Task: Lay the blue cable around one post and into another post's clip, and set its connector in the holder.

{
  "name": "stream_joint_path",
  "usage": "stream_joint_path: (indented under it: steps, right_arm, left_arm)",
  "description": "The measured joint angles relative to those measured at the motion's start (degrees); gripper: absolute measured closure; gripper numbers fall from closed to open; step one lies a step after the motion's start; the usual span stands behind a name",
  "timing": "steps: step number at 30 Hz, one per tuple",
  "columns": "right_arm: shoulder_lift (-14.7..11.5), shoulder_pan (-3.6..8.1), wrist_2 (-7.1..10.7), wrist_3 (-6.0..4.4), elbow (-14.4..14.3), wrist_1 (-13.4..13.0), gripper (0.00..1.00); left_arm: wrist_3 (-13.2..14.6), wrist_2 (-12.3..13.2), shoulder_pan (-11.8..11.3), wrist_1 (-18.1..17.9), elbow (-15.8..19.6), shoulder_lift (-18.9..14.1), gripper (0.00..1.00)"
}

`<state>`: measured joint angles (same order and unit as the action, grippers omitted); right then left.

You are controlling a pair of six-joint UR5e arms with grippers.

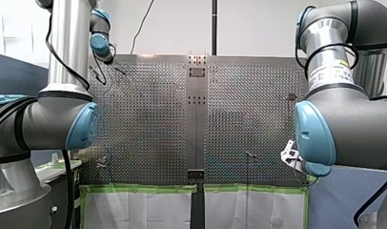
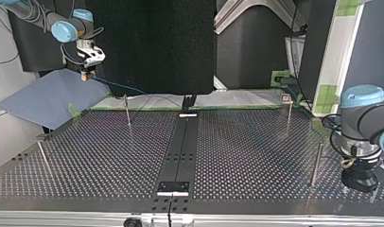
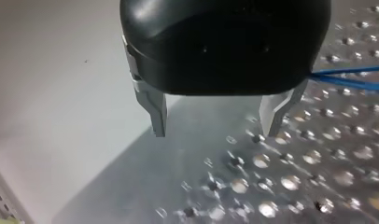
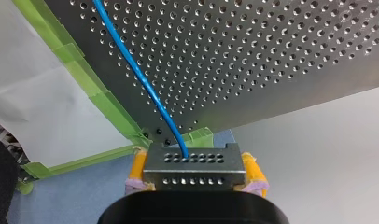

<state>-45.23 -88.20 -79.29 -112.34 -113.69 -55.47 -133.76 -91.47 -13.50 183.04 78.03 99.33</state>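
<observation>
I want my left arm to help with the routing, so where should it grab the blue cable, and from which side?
Probably the straight stretch of blue cable beside my left gripper, which is open. Come from above, fingers across its run: it is thin and seems to run close over the table. My right gripper holds the connector end.

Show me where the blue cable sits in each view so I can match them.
Front view: cannot make it out.
Top view: blue cable trails from my right gripper at the view's left.
Left wrist view: beside my left gripper.
Right wrist view: runs ahead from the connector held in my right gripper.
Shared landmark: the perforated table.
</observation>
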Motion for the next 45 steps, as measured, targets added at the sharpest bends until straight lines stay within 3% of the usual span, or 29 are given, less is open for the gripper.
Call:
stream_joint_path:
  steps: [15, 26, 35, 45]
  right_arm:
    - [0.0, -0.24, -0.04, 0.00, 0.0, 0.0, 1.00]
    - [0.0, -0.42, -0.04, 0.00, 0.0, 0.0, 1.00]
    - [0.0, -0.44, 0.00, 0.00, 0.0, 0.2, 1.00]
    - [0.0, -0.44, 0.00, 0.00, 0.0, 0.2, 1.00]
  left_arm:
    - [-0.6, 0.7, 0.7, -6.0, 7.8, 0.0, 0.00]
    - [-1.4, 1.1, 0.9, -7.1, 11.9, 0.0, 0.00]
    - [-4.9, 5.1, 0.9, -7.1, 12.2, 0.0, 0.00]
    - [-9.9, 10.4, -0.6, -6.9, 13.6, 0.0, 0.00]
